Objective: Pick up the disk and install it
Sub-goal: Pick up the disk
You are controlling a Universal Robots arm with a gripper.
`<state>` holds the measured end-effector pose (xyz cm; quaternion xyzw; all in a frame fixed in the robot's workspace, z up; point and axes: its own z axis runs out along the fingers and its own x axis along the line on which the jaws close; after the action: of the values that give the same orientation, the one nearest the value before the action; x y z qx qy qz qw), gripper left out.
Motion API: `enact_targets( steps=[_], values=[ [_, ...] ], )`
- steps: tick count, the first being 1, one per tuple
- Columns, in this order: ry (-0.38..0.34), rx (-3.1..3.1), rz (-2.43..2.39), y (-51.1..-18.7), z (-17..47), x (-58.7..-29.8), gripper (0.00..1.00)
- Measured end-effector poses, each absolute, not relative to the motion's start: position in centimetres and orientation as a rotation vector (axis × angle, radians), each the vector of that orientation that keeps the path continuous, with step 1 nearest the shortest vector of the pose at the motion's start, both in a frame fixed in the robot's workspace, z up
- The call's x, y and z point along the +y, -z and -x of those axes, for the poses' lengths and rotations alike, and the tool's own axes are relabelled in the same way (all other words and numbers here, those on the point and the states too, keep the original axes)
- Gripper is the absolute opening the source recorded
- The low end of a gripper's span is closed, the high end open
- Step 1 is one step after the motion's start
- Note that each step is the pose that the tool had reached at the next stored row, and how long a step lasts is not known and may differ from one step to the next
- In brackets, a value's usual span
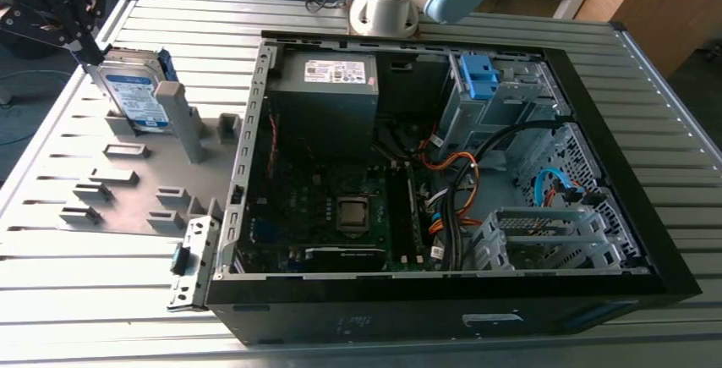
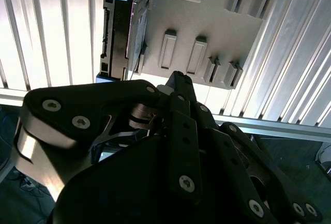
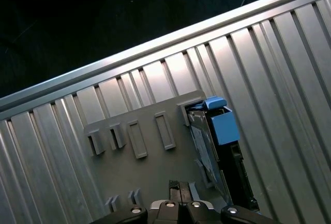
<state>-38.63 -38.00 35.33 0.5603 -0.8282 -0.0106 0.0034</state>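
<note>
The open computer case (image 1: 451, 309) lies nearest on the ribbed tabletop (image 1: 101, 300) and takes up the exterior view's right, with a grey slotted holder plate (image 1: 169, 169) just beside it on the exterior view's left. At that plate's far end the disk (image 1: 134, 93) stands on edge in a slot (blue rail along its far side). The gripper (image 1: 81, 45) hangs close over the disk's top corner, jaws drawn together on nothing.
</note>
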Motion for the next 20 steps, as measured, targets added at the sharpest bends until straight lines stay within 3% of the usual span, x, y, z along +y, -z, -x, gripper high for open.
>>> enact_targets(
  steps=[20],
  values=[
    [0.032,-2.586,-1.77,-35.33,38.63,-38.0,0.11]
  ],
)
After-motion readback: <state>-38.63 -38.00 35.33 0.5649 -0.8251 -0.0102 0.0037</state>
